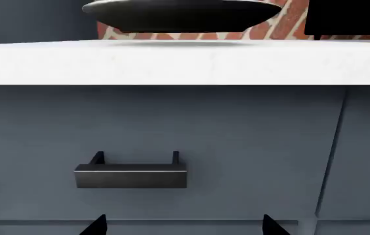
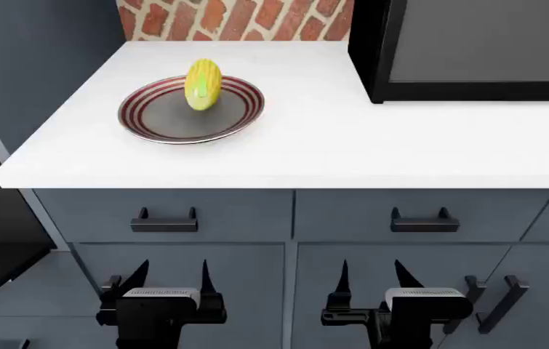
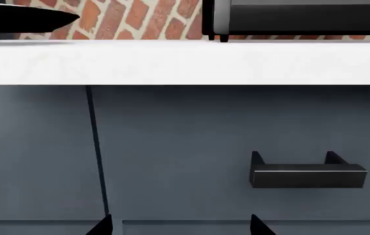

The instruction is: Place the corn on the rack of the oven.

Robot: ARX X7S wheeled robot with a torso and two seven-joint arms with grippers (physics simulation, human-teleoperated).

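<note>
One white countertop spans the scene above grey cabinets; two drawers below it each carry one black handle. One black box-shaped appliance stands at the far right. One striped plate sits at the far left, with one corn lying on it. Left gripper and right gripper hang near, below the counter edge, jaws spread wide and empty.
</note>
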